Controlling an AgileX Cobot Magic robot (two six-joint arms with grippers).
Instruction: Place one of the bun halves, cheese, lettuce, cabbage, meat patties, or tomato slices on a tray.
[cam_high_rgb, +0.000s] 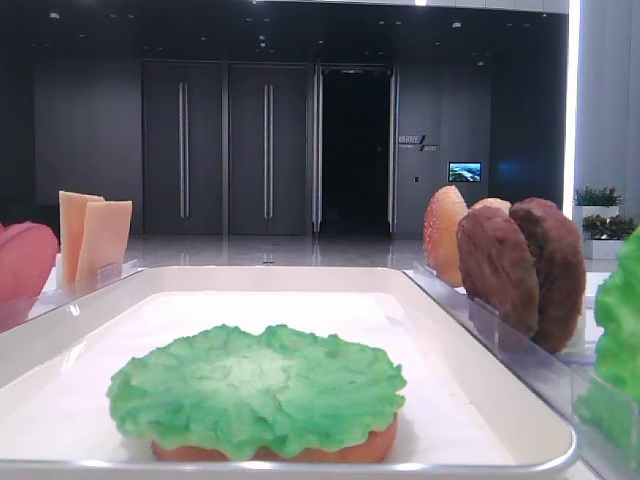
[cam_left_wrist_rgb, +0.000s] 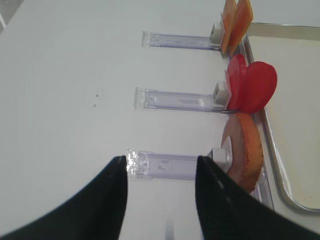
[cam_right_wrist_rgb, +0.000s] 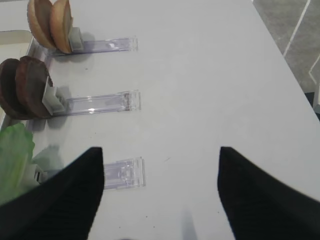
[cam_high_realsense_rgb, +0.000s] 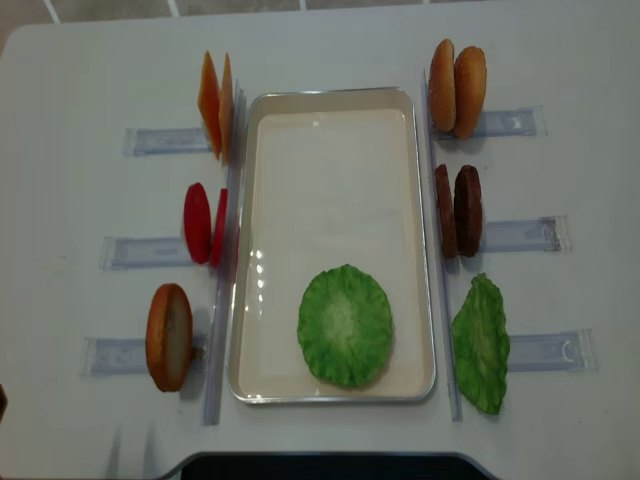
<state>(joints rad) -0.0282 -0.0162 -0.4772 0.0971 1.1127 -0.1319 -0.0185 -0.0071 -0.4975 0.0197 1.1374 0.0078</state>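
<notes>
On the off-white tray (cam_high_realsense_rgb: 330, 110) a green lettuce (cam_high_realsense_rgb: 345, 325) leaf lies on a bun half (cam_high_rgb: 270, 452) at the near end. Cheese (cam_high_realsense_rgb: 216, 103), tomato slices (cam_high_realsense_rgb: 203, 222) and one bun half (cam_high_realsense_rgb: 169, 336) stand left of the tray. Two bun halves (cam_high_realsense_rgb: 457, 88), meat patties (cam_high_realsense_rgb: 458, 210) and another lettuce (cam_high_realsense_rgb: 482, 345) leaf stand to its right. The cabbage is out of view. My left gripper (cam_left_wrist_rgb: 161, 175) hangs open over the table beside the left bun half (cam_left_wrist_rgb: 245, 155). The right gripper (cam_right_wrist_rgb: 160, 170) is open and empty, right of the lettuce (cam_right_wrist_rgb: 15, 155).
Clear plastic holders (cam_high_realsense_rgb: 525, 235) stick out from each food item on both sides of the tray. The white table's right edge (cam_right_wrist_rgb: 285, 55) drops to grey floor. A dark shape (cam_high_realsense_rgb: 320, 468) sits at the table's front edge.
</notes>
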